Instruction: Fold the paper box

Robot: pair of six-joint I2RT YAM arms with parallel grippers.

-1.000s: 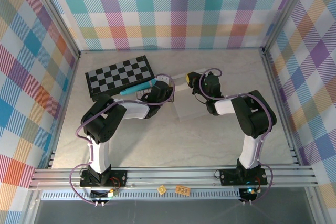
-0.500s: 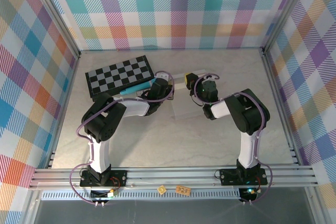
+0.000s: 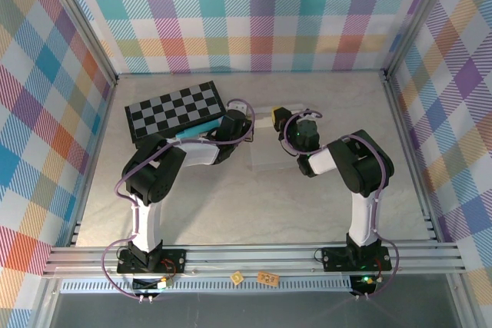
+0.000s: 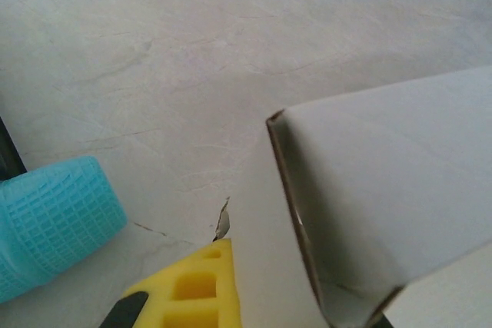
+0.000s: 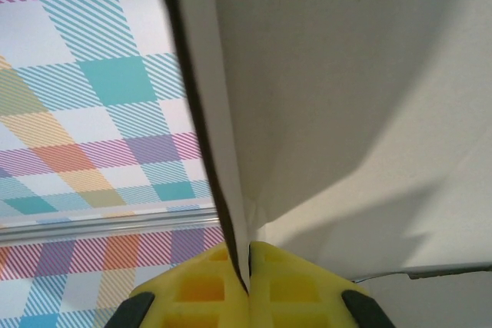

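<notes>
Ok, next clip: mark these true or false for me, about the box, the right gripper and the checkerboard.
1. The right gripper is shut on an edge of the box. True.
2. The box lies flat on the table. False: in the left wrist view a panel stands raised.
3. From the top, the checkerboard sits left of the box. True.
4. The right gripper is teal. False: it is yellow.

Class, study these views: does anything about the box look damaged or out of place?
Yes. In the left wrist view, the box has an edge ending in a small jagged sliver beside the yellow finger, like a nick or tear. Nothing else stands out.
</notes>
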